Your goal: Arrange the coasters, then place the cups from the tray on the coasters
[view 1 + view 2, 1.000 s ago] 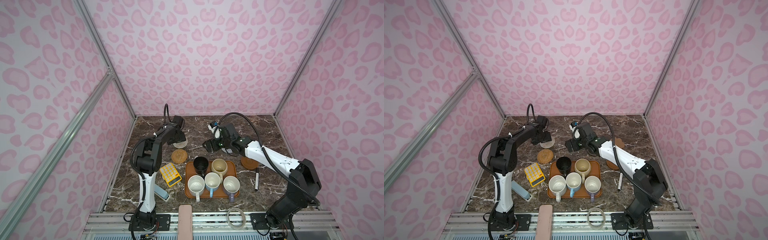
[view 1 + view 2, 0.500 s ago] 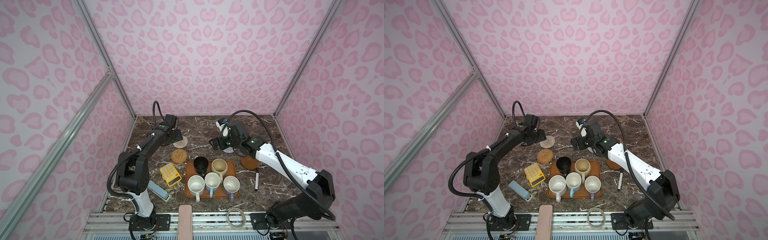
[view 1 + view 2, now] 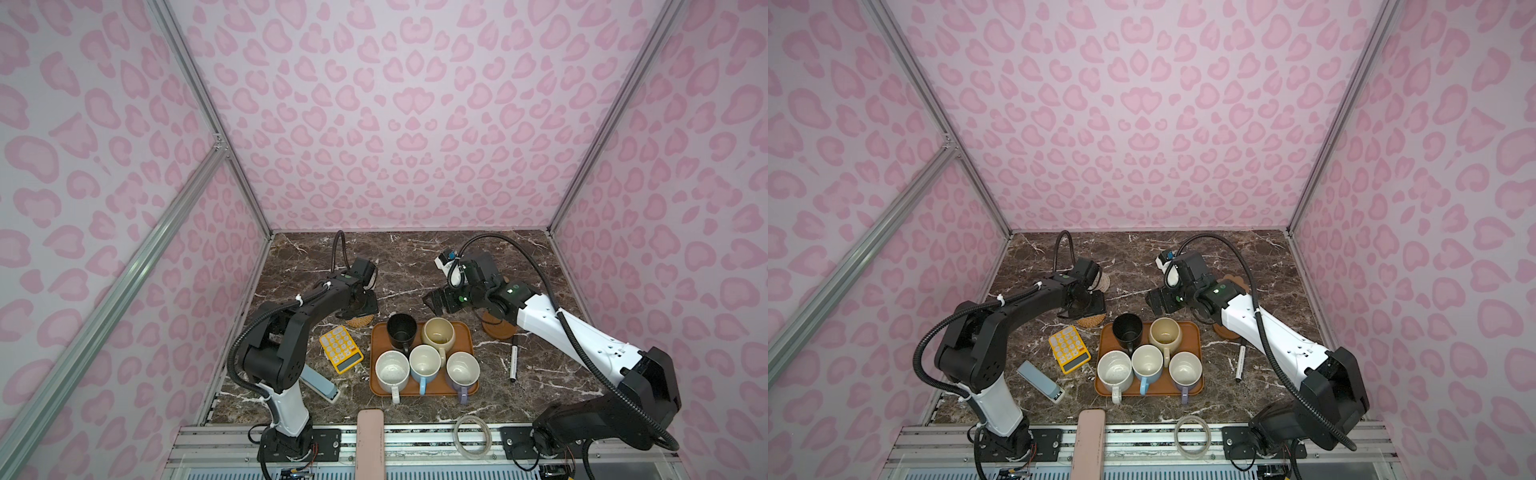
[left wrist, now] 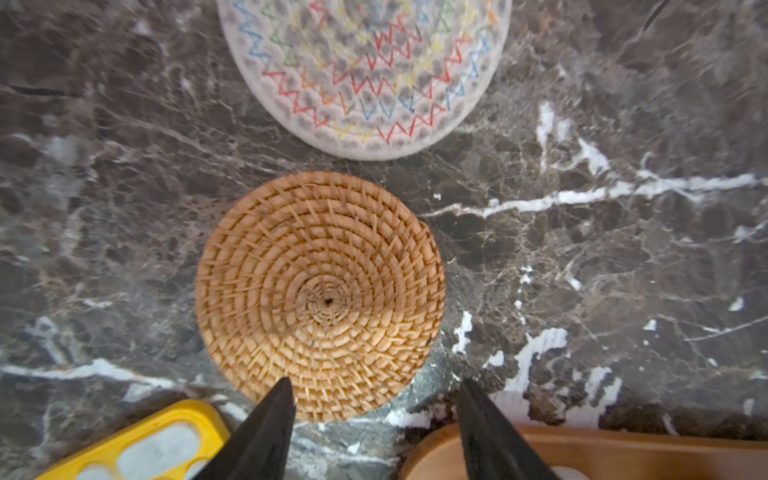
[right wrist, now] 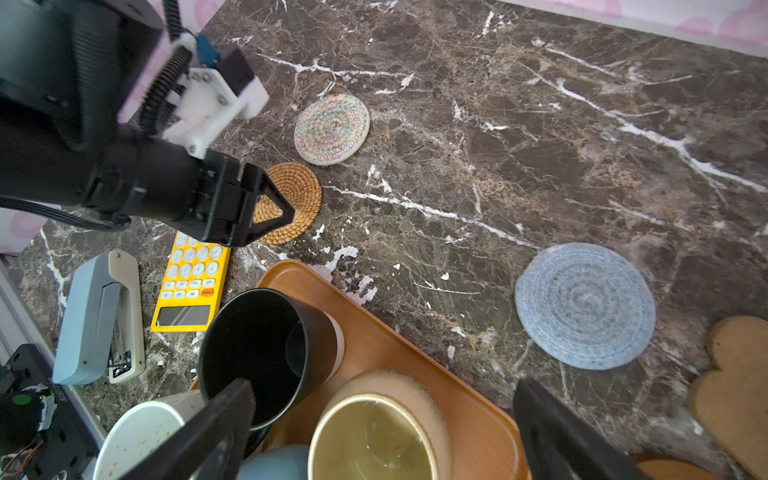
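Movement: left hand [image 4: 374, 386] has swung from whitish woven coaster [image 4: 365, 70] to tan rattan coaster [image 4: 320, 291] on tabletop [image 4: 602, 270]; jaws half apart, narrowing, empty. Idle: right hand [image 5: 384, 388], spread wide, empty, near tray [image 5: 415, 345]. 5 cups [image 3: 424, 363] remain on tray; judged: rattan coaster arranged next.
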Robot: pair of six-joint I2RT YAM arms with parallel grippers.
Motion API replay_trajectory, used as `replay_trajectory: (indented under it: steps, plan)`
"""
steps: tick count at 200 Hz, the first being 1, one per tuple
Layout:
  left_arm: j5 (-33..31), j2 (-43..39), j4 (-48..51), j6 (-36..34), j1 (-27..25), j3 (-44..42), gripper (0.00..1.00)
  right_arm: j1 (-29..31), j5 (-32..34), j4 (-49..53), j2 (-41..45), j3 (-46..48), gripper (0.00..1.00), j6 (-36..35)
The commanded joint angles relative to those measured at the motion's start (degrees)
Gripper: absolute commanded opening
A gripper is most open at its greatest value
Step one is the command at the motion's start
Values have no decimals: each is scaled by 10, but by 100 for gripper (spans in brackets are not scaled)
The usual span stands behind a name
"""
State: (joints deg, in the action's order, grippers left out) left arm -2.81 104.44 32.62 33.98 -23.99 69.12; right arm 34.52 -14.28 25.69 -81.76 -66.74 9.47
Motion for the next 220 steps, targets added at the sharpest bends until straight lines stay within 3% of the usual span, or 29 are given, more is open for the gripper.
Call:
replay_trajectory:
  steps: [1, 35, 99, 190, 220]
  plan:
    - [5, 33, -13, -2, -1, 20, 64, 1, -11, 0, 0, 4, 100, 4]
    - [18, 51, -20, 6, -8, 26, 64, 1, -14, 5, 3, 7, 100, 5]
    - [38, 108, -20, 51, -72, 76, 63, 1, -8, 1, -3, 7, 100, 5]
    - [79, 217, -9, 38, -71, 272, 60, -2, 9, 4, -30, 10, 98, 20]
    - [46, 248, 16, 34, -70, 316, 60, -3, 12, -1, -34, 13, 98, 23]
